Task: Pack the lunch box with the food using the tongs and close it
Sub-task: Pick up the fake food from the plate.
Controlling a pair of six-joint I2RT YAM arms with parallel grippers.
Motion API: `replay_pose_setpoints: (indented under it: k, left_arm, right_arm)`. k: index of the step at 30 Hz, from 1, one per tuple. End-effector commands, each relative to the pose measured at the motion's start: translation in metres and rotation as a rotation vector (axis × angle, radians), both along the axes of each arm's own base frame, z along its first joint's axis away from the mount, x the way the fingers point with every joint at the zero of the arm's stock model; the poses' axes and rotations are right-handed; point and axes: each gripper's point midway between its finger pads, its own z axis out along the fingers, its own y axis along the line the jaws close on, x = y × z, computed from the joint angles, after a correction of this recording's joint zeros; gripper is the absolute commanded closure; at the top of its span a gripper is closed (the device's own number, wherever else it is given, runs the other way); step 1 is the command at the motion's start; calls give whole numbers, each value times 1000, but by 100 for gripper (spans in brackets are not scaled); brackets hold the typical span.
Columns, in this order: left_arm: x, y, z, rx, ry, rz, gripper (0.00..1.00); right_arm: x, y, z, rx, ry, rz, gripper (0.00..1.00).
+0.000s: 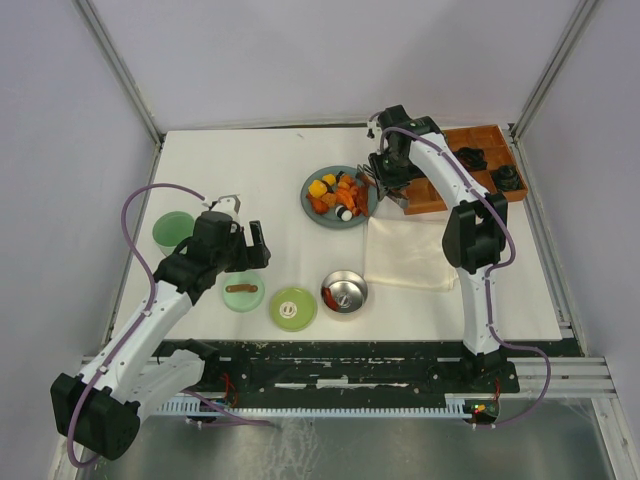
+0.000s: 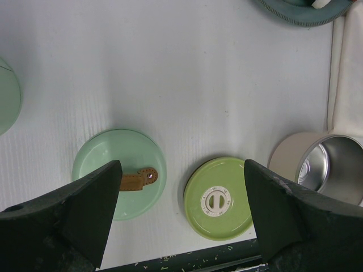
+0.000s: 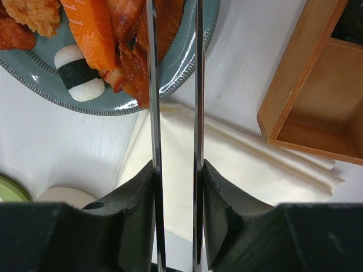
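Note:
My right gripper [image 3: 176, 175] is shut on the tongs [image 3: 153, 113]. Their two silver arms run parallel, slightly apart, and reach over the near rim of the grey-blue plate [image 3: 187, 62]. The food lies there: an orange piece [image 3: 93, 25], red-brown pieces [image 3: 133, 62] and a black-and-white roll [image 3: 79, 73]. In the top view this gripper [image 1: 388, 180] sits at the plate's right edge. My left gripper [image 2: 181, 215] hangs open and empty above the lime-green lid [image 2: 218, 198] and the mint flat lid [image 2: 122, 164]. The steel bowl [image 1: 344, 290] holds a red piece. The mint canister [image 1: 172, 232] stands far left.
A folded cream cloth [image 1: 405, 252] lies right of the bowl, under the right arm. A compartmented wooden tray [image 1: 470, 165] with dark objects sits at the back right, close to the right gripper. The table's black front edge [image 2: 187, 263] lies just below the lids.

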Motion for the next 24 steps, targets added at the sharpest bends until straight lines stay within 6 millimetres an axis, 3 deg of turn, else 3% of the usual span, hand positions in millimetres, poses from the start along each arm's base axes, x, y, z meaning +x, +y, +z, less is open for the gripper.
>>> replay_pose_setpoints:
  k: [1, 6, 14, 20, 24]
  left_arm:
    - [9, -3, 15, -4, -57, -19, 6]
    - [9, -2, 15, -5, -58, -18, 6]
    - [9, -4, 15, -10, -56, -24, 6]
    - [9, -3, 16, -9, -60, -22, 6]
    - [11, -3, 19, -5, -73, -21, 6]
  right_arm:
    - [9, -2, 25, 13, -71, -1, 62]
    - [9, -1, 51, 49, -142, -31, 70]
    - [-13, -11, 85, 78, -219, -79, 71]
    - [-61, -1, 102, 230, -207, -113, 71]
    - [-107, 1, 97, 312, -154, -145, 71]
